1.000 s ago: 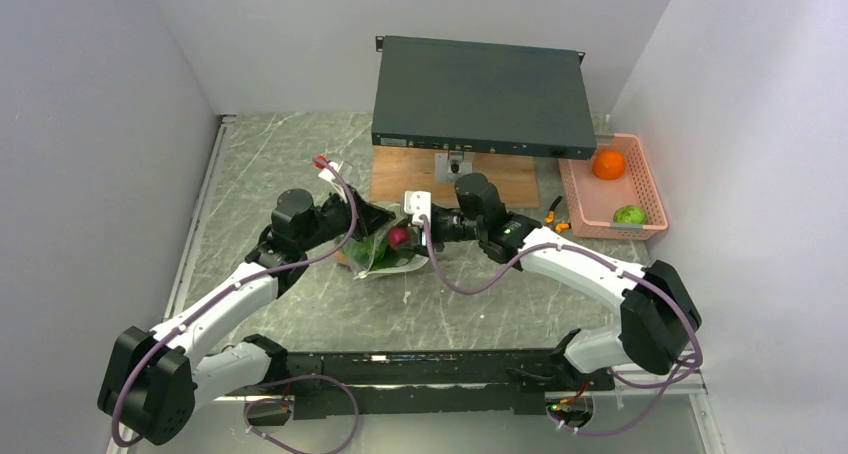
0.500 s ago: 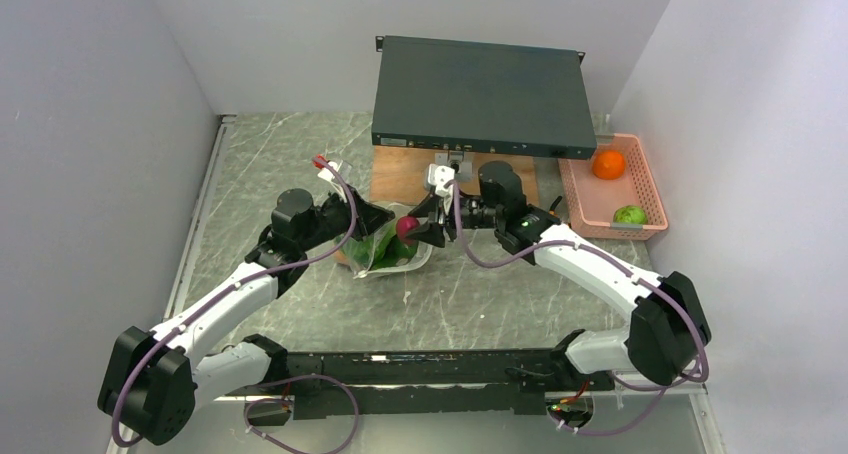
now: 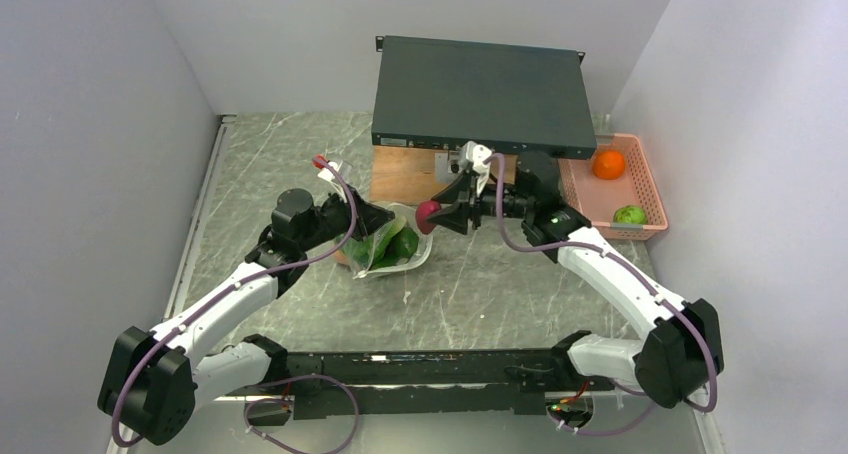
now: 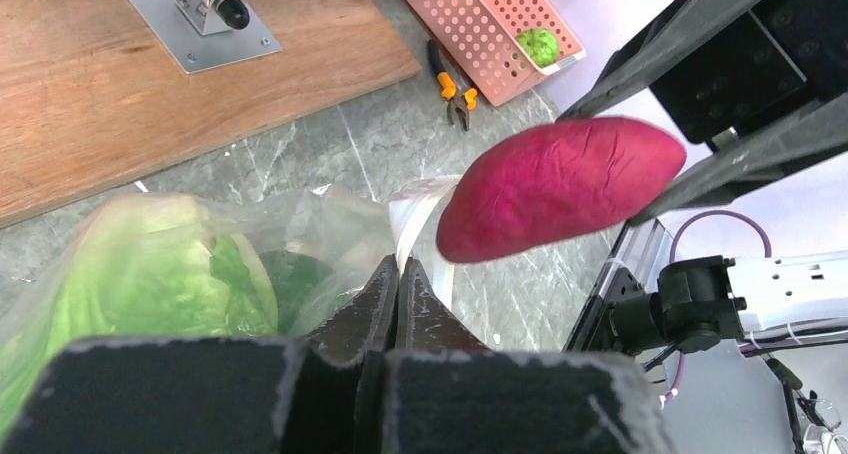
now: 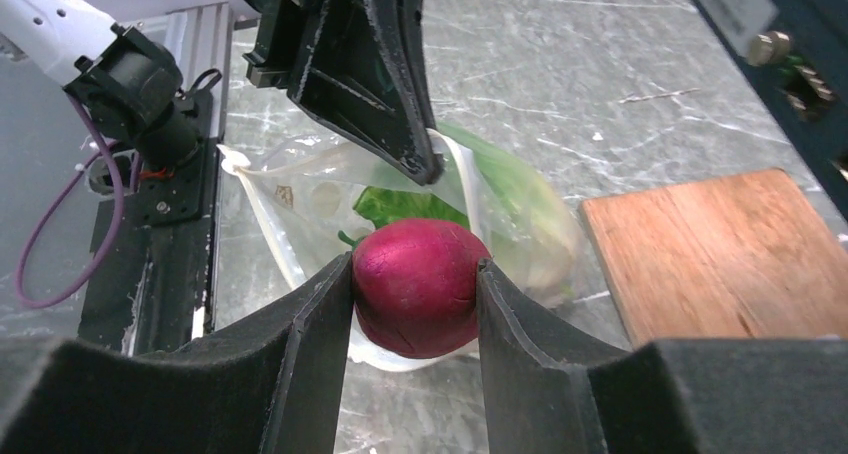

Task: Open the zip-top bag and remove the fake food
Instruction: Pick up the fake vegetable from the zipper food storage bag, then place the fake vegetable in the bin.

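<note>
light: bright, even | shadows: soft | glare: faint sheen on zip-top bag (image 5: 300, 199) | focus: left pincer (image 4: 398, 270) base blurred

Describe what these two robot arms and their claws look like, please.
The left arm and right arm have smooth white shells with rounded black joints. A purple cable loops along each one. A small green light glows near the right arm's wrist. The left gripper and right gripper are black, each with two wedge-shaped fingers.

Both arms reached inward, left gripper (image 4: 400, 279) pinched tight on the zip-top bag (image 4: 335, 214), right gripper (image 5: 414, 266) clamping the red fake food (image 5: 415, 309).
</note>
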